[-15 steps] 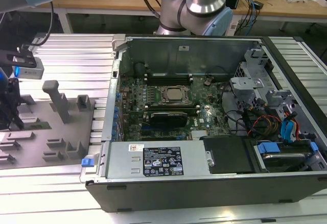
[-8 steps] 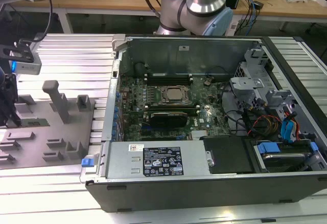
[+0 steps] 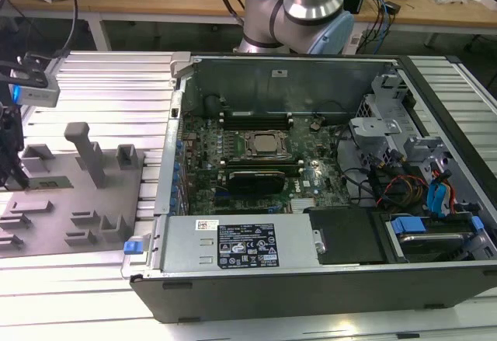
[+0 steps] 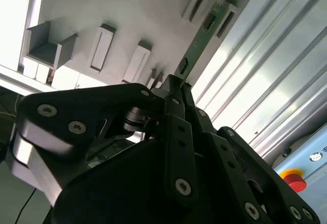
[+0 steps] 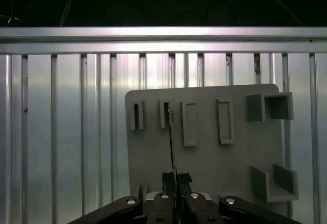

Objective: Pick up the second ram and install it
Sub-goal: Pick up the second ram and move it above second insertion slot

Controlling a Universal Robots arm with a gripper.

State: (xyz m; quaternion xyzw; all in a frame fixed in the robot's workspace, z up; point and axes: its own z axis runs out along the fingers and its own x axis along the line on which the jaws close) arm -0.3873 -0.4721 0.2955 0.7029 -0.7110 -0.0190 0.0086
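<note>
At the exterior view's left edge, over the grey fixture plate [image 5: 204, 152], the gripper [image 5: 176, 179] sits low with its jaws almost closed. In both wrist views the middle of the second ram [image 4: 198, 43] lies between them, so it looks pinched, thin edge up. The stick is held above the fixture plate, clear of the slots. The open PC case [image 3: 311, 298] and its motherboard [image 3: 256, 174] are well apart, to the exterior view's right.

Risks, as judgement:
- The grip is near the middle only, so the long stick could pivot or slip between the pads.
- If the stick tilts while it is over the blocks, it could catch on a block wall and get dragged out of the jaws.
- Any skew picked up here would carry over to the motherboard slot and could jam the install.

Writing:
- A black sticker with white print [image 3: 247, 252] and a small white sticker [image 3: 207, 225] sit on the power supply cover [image 3: 186, 248]. None of the print is legible.
- The ram and the fixture plate show no readable marks.
- A red button [image 4: 294, 179] shows in the second wrist view, with no text visible.
</note>
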